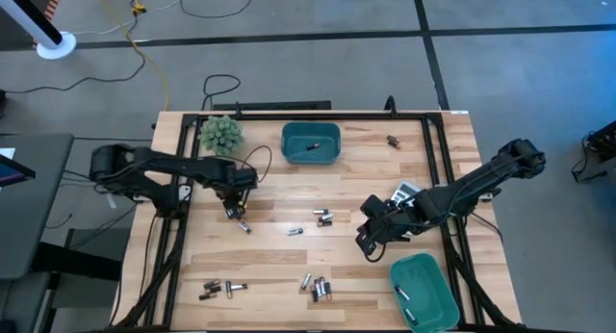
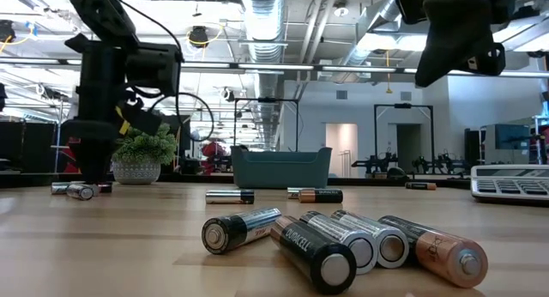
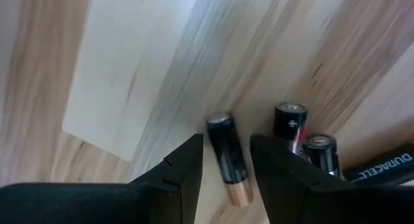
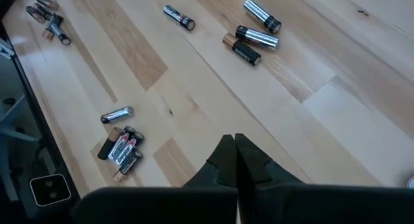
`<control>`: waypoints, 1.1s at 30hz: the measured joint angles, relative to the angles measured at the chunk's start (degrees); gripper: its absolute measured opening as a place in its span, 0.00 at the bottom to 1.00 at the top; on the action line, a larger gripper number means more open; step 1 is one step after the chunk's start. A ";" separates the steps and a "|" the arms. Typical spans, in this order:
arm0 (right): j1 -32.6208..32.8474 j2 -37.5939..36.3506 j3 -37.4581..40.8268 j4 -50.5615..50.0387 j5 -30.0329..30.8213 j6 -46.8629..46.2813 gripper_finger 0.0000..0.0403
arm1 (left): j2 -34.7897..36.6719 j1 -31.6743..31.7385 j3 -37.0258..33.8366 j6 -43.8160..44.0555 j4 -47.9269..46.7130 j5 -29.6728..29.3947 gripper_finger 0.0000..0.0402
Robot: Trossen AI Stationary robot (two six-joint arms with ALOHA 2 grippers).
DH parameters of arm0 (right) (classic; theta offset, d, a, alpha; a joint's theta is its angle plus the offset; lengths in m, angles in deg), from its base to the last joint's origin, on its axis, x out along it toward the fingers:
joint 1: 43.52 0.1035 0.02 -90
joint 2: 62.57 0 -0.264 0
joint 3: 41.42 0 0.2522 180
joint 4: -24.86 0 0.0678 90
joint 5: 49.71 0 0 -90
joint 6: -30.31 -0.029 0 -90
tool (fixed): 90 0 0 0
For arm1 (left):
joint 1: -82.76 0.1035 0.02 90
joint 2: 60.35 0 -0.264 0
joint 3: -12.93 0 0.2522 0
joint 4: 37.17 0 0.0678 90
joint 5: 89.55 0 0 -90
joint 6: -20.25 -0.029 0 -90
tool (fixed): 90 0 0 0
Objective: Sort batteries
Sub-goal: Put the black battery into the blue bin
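Target cell (image 3: 228, 160): dark body, copper end, lies flat on the wood betw the two fingers of the left gripper (image 3: 226, 175). Jaws stand apart, one each side of the cell, not yet clamped on it; gripper low at the table's left-centre (image 1: 234, 210).

Risks (judgement):
- Two more cells (image 3: 290, 123) lie just beside the target, against the outer face of one finger. On closing, that finger could nudge them and set them rolling.
- Target sits a bit skewed to the fingers; squeeze may pivot it or pinch only the copper end, so it slips on lift.
- Cells are round and the table smooth, so any knock could send one toward the table edge.

Right gripper (image 4: 235, 160): fingers pressed together, nothing betw them. Hangs above the table on the right (image 1: 377, 232), just up from the near teal bin (image 1: 435, 275). Waiting arm; low risk unless it swings across the centre cells.

Count, high view (cells tiny, so approx):
- Teal bins: 2. Far bin (image 1: 329, 133) holds 1 dark cell (image 1: 310, 147); near bin shows 2 (image 1: 401, 293).
- Loose batteries on table: cluster by left gripper, 4 per wrist view; centre group (image 1: 322, 217) abt 3 plus 1 single (image 1: 295, 231); front-left group (image 1: 219, 290) abt 4; front-centre group (image 1: 317, 286) abt 5, matching the low view's foreground row (image 2: 343, 241); 1 item at far right (image 1: 393, 140), too small to be sure it is a cell.
- Calculator (image 1: 407, 192): 1, partly under right arm.
- Potted plant (image 1: 221, 134): 1.
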State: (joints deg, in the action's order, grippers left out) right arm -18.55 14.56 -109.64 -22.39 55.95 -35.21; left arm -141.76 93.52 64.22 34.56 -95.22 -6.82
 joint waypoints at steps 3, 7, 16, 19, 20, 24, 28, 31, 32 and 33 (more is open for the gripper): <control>0.00 0.00 -0.01 -0.08 -0.01 0.02 0.01 | -1.89 0.00 -0.03 -1.05 0.57 0.03 0.32; 0.00 0.00 0.00 -0.09 0.00 0.02 0.01 | -2.80 0.59 -0.04 -1.03 0.98 0.55 0.26; 0.00 -0.02 0.00 -0.53 0.00 1.61 0.01 | 0.38 3.14 -0.06 1.10 1.60 1.06 0.09; 0.00 -0.02 0.00 -1.06 -0.01 2.39 0.01 | 3.36 3.48 0.88 2.71 -0.07 -2.09 0.09; 0.00 -0.02 0.00 -1.09 0.00 3.09 0.01 | 5.05 3.59 1.83 3.40 -0.80 -2.75 0.09; 0.00 -0.02 0.00 -1.13 0.00 5.83 0.01 | 10.20 3.50 5.81 5.60 -4.84 -5.01 0.09; 0.02 -0.02 0.00 -4.28 0.00 7.13 0.01 | 12.60 3.36 12.89 9.09 -7.77 -7.82 0.09; 0.47 -0.41 0.00 -8.71 0.02 7.62 0.01 | 11.25 2.11 19.19 10.91 -11.07 -9.43 0.09; 0.69 -0.81 0.00 -9.90 0.02 8.15 0.01 | 10.47 1.48 21.39 11.16 -11.03 -10.02 0.09; 0.87 -1.38 0.08 -10.71 0.01 8.65 0.01 | 9.48 0.77 23.67 11.32 -11.10 -11.02 0.09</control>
State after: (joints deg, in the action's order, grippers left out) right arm -17.68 13.18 -109.55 -33.10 55.96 -26.56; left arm -132.28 94.30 87.89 45.88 -106.32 -17.84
